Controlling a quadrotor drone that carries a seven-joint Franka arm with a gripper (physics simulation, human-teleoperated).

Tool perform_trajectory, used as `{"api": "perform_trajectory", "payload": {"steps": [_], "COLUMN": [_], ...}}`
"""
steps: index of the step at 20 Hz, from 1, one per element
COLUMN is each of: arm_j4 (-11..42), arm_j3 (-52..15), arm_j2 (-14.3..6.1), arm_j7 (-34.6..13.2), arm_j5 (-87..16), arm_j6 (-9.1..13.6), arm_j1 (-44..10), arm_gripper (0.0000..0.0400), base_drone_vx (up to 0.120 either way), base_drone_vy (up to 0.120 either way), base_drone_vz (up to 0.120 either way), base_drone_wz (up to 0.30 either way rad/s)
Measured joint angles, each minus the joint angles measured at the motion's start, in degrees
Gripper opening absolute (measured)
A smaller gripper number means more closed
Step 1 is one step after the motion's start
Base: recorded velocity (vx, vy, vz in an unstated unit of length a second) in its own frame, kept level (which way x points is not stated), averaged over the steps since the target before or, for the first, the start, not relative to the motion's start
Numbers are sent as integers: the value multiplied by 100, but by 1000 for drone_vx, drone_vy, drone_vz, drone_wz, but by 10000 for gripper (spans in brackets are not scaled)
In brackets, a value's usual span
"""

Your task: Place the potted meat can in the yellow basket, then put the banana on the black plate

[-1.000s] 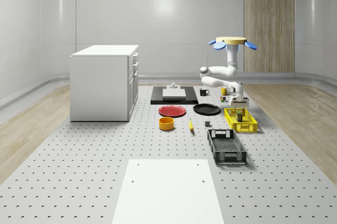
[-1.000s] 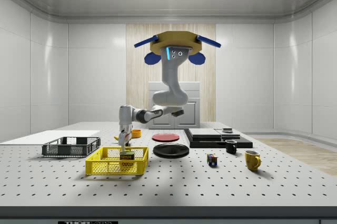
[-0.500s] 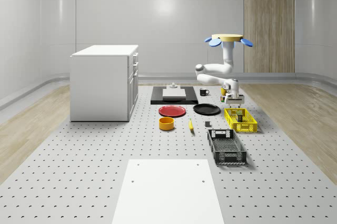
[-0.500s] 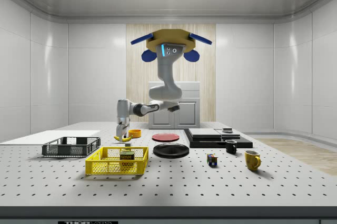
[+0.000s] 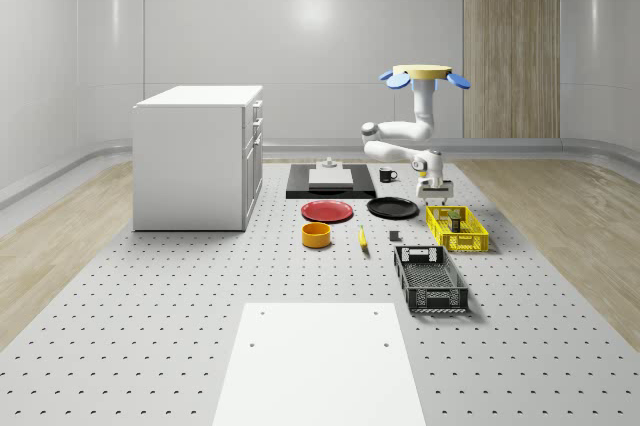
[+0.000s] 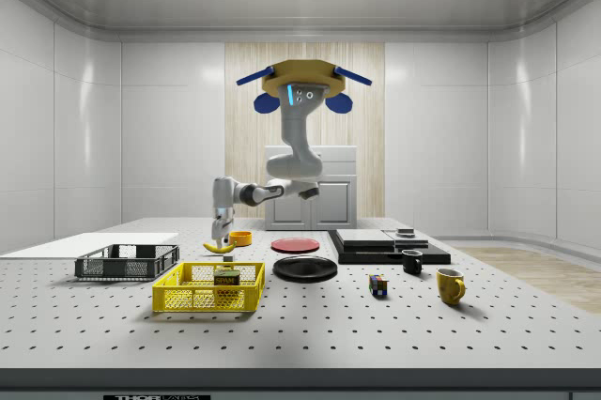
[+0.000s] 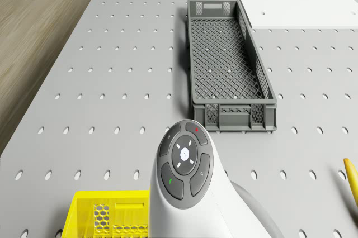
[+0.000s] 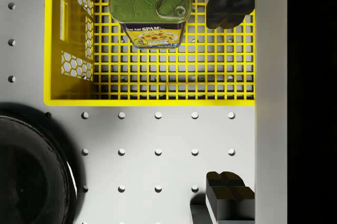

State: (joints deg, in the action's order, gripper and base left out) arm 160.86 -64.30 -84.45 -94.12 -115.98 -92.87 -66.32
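Note:
The potted meat can [image 8: 150,8] stands inside the yellow basket [image 8: 152,100], also seen as the can [image 6: 225,280] in the basket [image 6: 208,287] in the side view. My gripper [image 8: 230,100] is open and holds nothing; it hangs over the basket's end nearest the black plate [image 8: 31,176]. In the whole-scene view the gripper [image 5: 434,186] is above the basket [image 5: 457,228], and the drone [image 5: 423,74] hovers high behind it. The banana [image 5: 362,237] lies on the table, to the left of the basket and in front of the black plate [image 5: 392,208].
A grey crate [image 5: 430,278] lies in front of the basket. A red plate [image 5: 327,211] and an orange bowl [image 5: 316,235] sit left of the banana. Behind are a black slab [image 5: 330,181], a mug [image 5: 387,175] and a white cabinet [image 5: 198,156]. A yellow mug [image 6: 450,285] and a cube [image 6: 377,284] stand nearby.
The gripper has risen out of the basket, leaving the can inside. Drone and arm have shifted towards the whole-scene view's left and slightly nearer its camera.

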Motion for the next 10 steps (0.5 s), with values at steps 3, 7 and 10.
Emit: {"api": "perform_trajectory", "payload": {"steps": [3, 7, 10], "arm_j4": [0, 1, 1], "arm_j3": [1, 2, 3], "arm_j2": [5, 12, 17], "arm_j7": [2, 5, 7], "arm_j5": [-2, -5, -8], "arm_j6": [5, 11, 16], "arm_j1": [3, 6, 9], "arm_gripper": [400, 400, 400], "base_drone_vx": [120, 120, 120], "base_drone_vy": [-120, -120, -120], "base_drone_vz": [0, 0, 0], "base_drone_wz": [0, 0, 0]}}
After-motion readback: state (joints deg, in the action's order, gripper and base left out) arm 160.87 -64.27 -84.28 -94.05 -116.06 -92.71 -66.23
